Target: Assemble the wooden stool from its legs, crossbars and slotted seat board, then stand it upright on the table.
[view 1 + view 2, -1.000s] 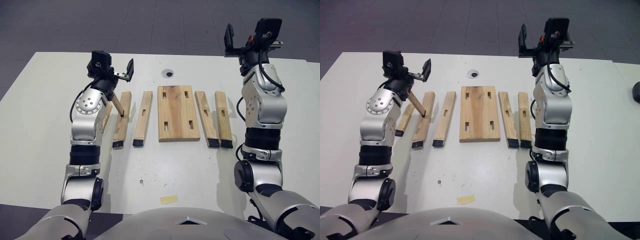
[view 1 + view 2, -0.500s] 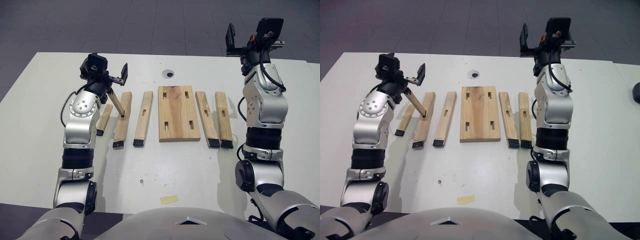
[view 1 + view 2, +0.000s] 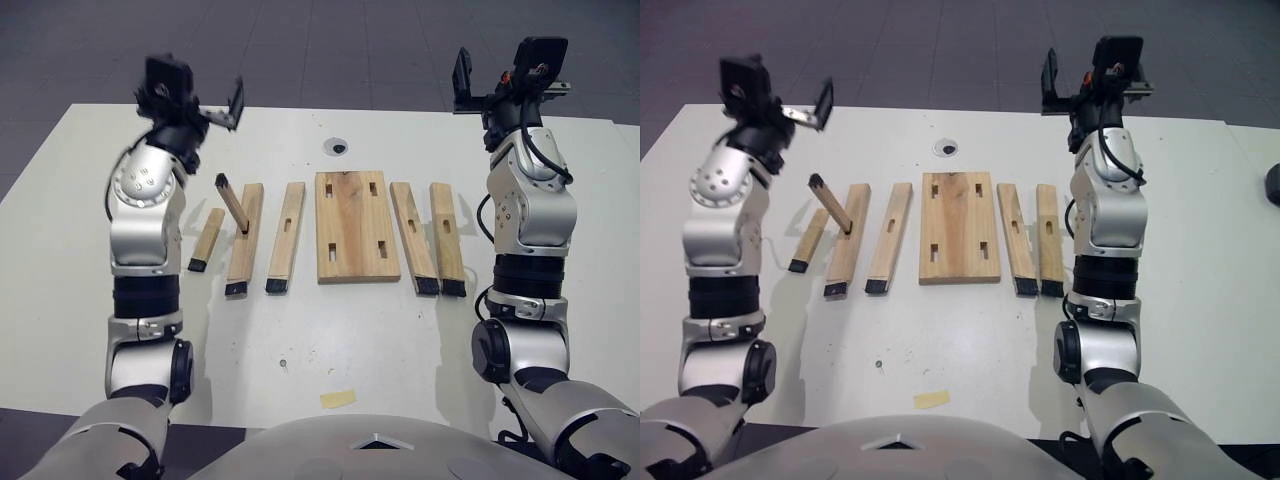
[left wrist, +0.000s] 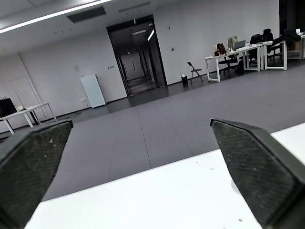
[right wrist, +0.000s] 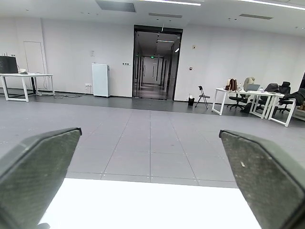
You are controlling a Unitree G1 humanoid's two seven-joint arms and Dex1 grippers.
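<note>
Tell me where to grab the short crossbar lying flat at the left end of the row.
Grip the short crossbar mid-length across its narrow width, coming straight down from above. It lies flat on the table, with bare surface along both long sides and the neighbouring leg apart.

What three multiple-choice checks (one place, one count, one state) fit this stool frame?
1. Where does the seat board lie?
A. flat between two pairs of legs
B. stacked on the legs
C. standing on edge

2. How many slots show in the seat board?
A. two
B. four
C. six

3. What state is the left tool in?
A. shut on a leg
B. shut on the seat board
C. open, holding nothing

1 A: two legs lie on each side of the flat board.
2 B: two slots sit near its far end and two nearer its middle.
3 C: its fingers stand wide apart in the left wrist view, with nothing between them.
</note>
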